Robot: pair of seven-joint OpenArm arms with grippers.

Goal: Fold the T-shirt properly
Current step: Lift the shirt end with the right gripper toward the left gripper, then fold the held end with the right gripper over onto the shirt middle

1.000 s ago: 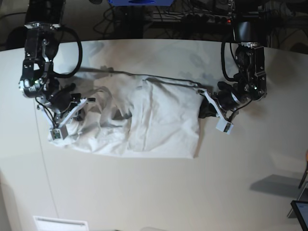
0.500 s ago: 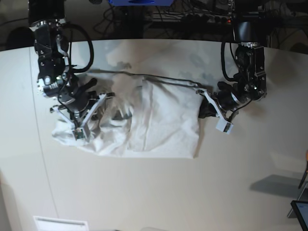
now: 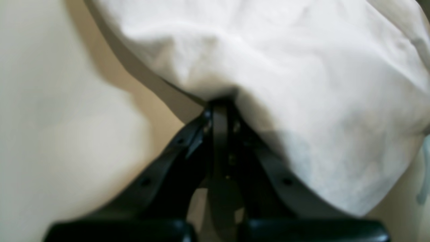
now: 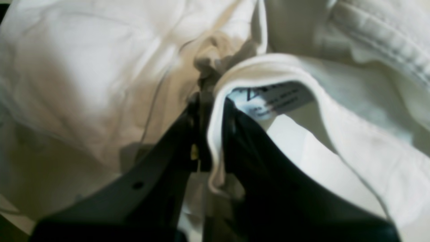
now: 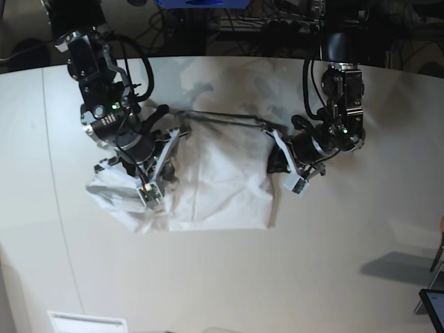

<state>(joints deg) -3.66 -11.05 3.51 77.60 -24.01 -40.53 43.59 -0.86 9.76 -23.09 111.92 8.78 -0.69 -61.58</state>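
While spread on table (image 5: pixel 333 263) – T-shirt (image 5: pixel 215 180) pinched between 2 grippers.

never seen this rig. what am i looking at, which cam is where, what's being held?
Two robot arms work over a pale table. The base picture looks down from above; the other two come from cameras on each wrist, looking along the black fingers. On the table lies a large white, wrinkled T-shirt, partly bunched. The left tool, on the base picture's right, is shut on the T-shirt's edge; its wrist view shows cloth pinched at the fingertips. The right tool, on the base picture's left, is shut on the ribbed white collar, beside the printed neck label.
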